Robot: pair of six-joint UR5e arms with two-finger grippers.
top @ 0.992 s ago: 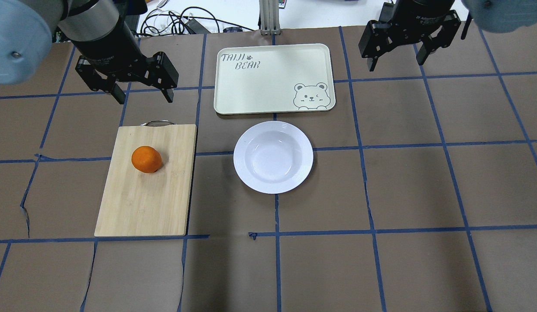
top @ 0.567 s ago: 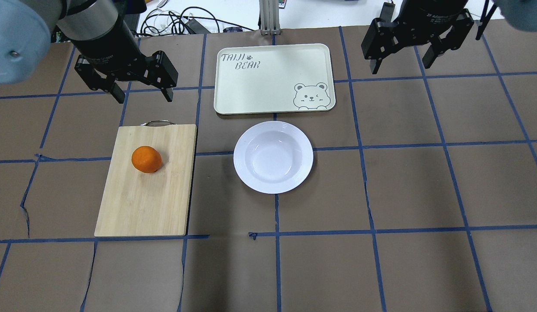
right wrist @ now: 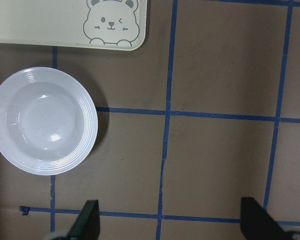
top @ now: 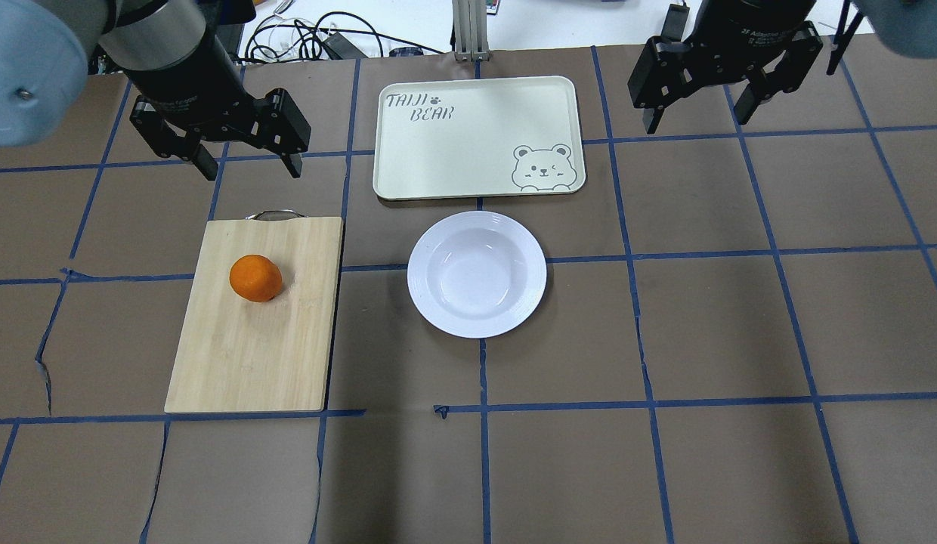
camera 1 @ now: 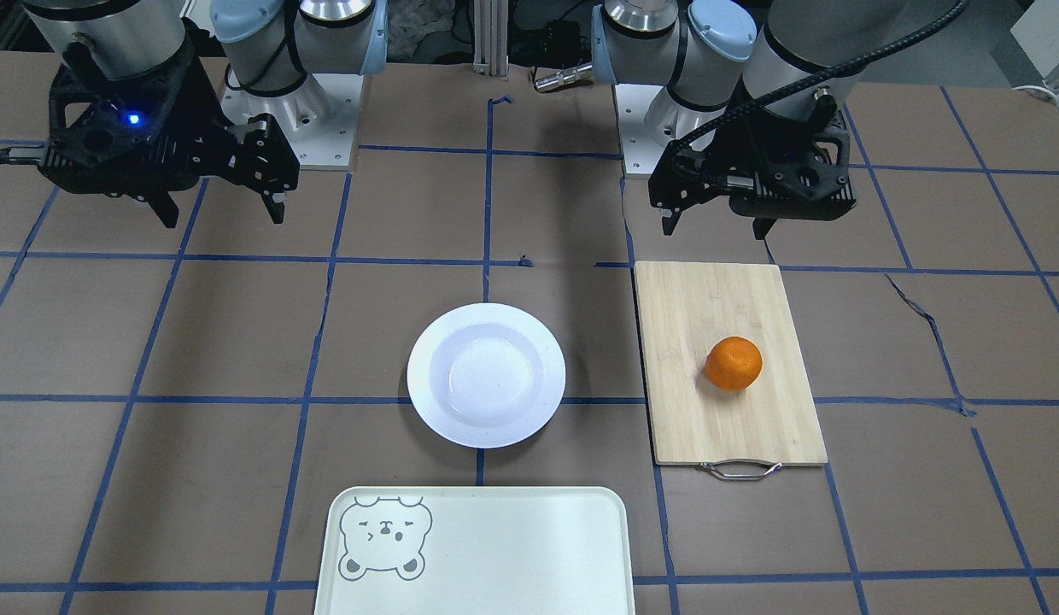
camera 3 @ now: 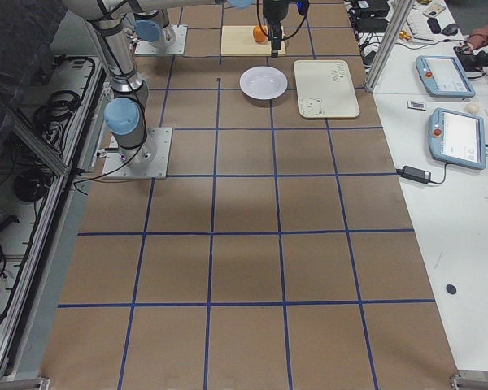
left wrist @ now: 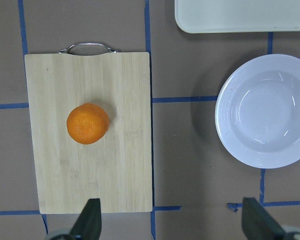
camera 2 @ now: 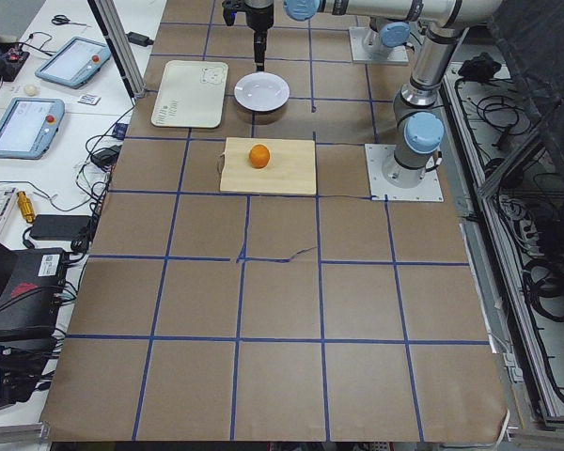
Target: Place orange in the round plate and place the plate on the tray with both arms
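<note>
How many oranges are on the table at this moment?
1. The orange lies on the bamboo cutting board, on the robot's left side, apart from the empty round plate. No view shows a second one, and little here could hide one.

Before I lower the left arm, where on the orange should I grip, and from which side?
Probably across its widest middle, from straight above. The orange is round and sits alone on the flat cutting board, clear all round. The left gripper is open and nearest.
</note>
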